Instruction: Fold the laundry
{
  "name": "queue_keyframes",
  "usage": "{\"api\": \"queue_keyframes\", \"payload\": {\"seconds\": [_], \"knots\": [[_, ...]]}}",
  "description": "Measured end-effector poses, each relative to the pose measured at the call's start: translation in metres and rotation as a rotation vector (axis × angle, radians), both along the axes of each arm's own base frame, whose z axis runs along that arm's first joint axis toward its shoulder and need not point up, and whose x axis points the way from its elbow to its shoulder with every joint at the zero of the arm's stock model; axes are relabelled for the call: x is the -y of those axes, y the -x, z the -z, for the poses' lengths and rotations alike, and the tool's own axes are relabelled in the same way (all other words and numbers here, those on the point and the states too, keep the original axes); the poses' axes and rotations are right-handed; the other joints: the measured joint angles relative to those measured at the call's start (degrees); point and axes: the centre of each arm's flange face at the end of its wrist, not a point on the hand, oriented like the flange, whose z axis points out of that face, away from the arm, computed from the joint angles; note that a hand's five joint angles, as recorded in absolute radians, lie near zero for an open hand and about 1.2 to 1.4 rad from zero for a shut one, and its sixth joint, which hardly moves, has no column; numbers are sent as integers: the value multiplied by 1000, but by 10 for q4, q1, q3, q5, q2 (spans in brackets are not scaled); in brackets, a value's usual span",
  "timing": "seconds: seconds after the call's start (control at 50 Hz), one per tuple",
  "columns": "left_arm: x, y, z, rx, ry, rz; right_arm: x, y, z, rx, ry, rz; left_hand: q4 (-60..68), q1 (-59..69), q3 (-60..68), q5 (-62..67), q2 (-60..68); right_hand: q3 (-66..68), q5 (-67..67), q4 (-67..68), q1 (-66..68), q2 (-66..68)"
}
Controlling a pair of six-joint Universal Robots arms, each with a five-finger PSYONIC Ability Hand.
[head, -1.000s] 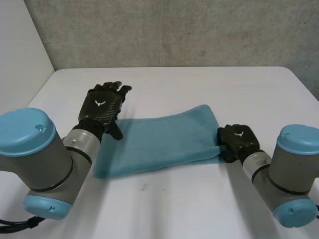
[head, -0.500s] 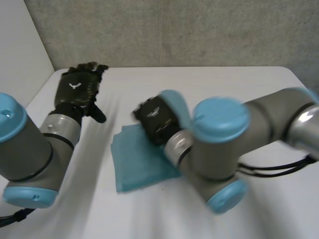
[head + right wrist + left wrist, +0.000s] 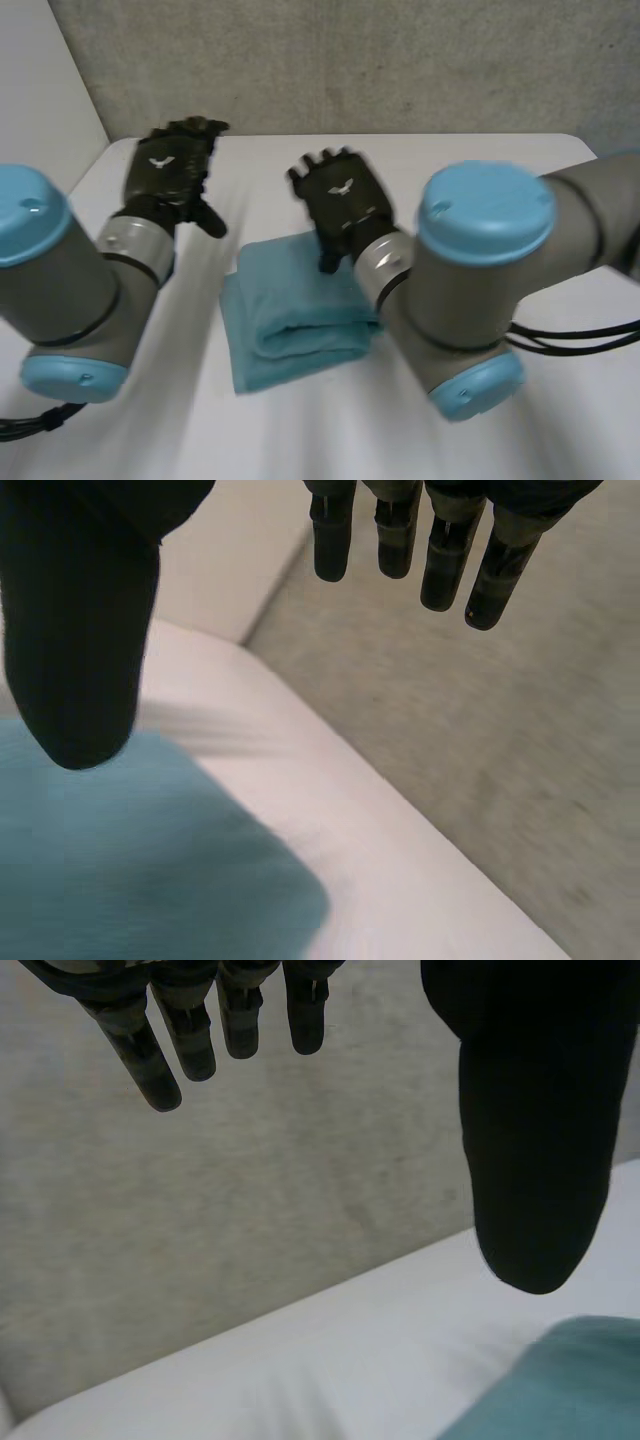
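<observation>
1. Roughly mid-table (image 3: 480, 170) lies the teal towel (image 3: 295, 310), doubled over on itself, with a thick rounded fold along its right part and a flat layer showing at its near left corner.
2. Right hand (image 3: 340, 200) hovers over the towel's far edge, back of the hand up, fingers straight and pointing away from the towel toward the wall (image 3: 350, 60).
3. From its own wrist, the right hand (image 3: 80, 630) is spread wide: fingers straight, thumb well apart from them and hanging over the towel (image 3: 130, 870), with nothing held between.
4. Right arm reaches in across the towel's right side, its blue cap just beside the fold.
5. Left hand (image 3: 168, 175) is raised to the left of the towel and apart from it, fingers stretched toward the wall, thumb angled toward the towel.
6. Seen from its wrist, the left hand (image 3: 535, 1140) is likewise wide and empty, a towel (image 3: 570, 1380) corner lying below the thumb.
</observation>
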Motion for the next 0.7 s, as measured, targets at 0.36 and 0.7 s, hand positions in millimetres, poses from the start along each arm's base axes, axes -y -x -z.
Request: {"api": "queue_keyframes", "payload": {"seconds": [0.36,0.7], "knots": [[-35,61,74,83,-346,148,55,39,31,109,-359,105,1,0,1,0,1,0,0,0,0,0],[-33,17,88,176,-425,-14,63,16,79,0,-542,25,1,0,1,0,1,0,0,0,0,0]]}}
